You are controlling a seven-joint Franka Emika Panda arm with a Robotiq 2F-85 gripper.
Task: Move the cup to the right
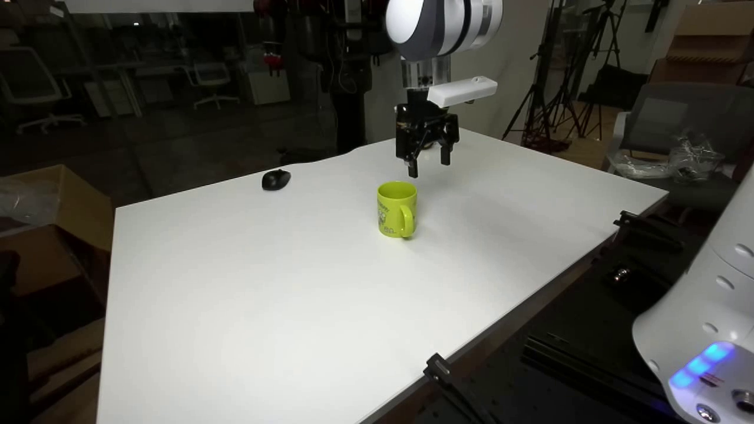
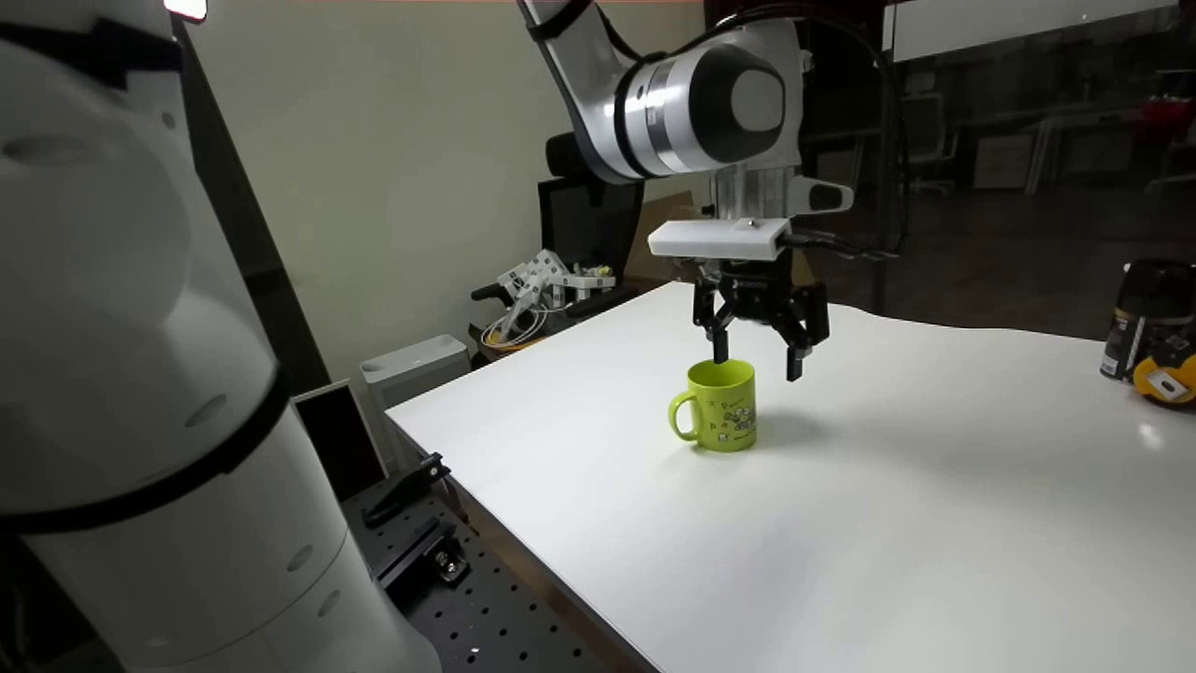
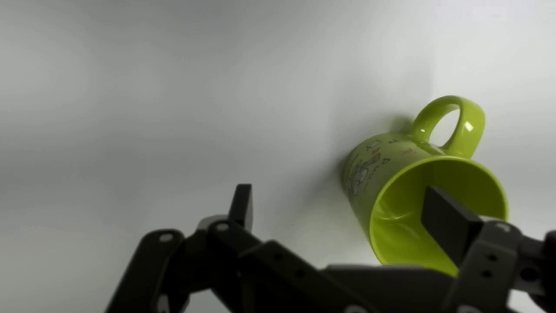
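The yellow-green cup [image 1: 396, 210] is being supported upright by the white counter [image 1: 253, 306], its handle [image 2: 674, 417] being shown at nine o'clock in an exterior view. In the wrist view, one of the fingers [image 3: 451, 224] is being seen across the cup. At one o'clock from the cup in an exterior view, they are being held wide apart in midair, nothing being gripped; between nine and ten o'clock, a small black object [image 1: 275, 179] is being shown.

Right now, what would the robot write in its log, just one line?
yellow-green cup upright on white table | end effector open, raised above table | nothing gripped
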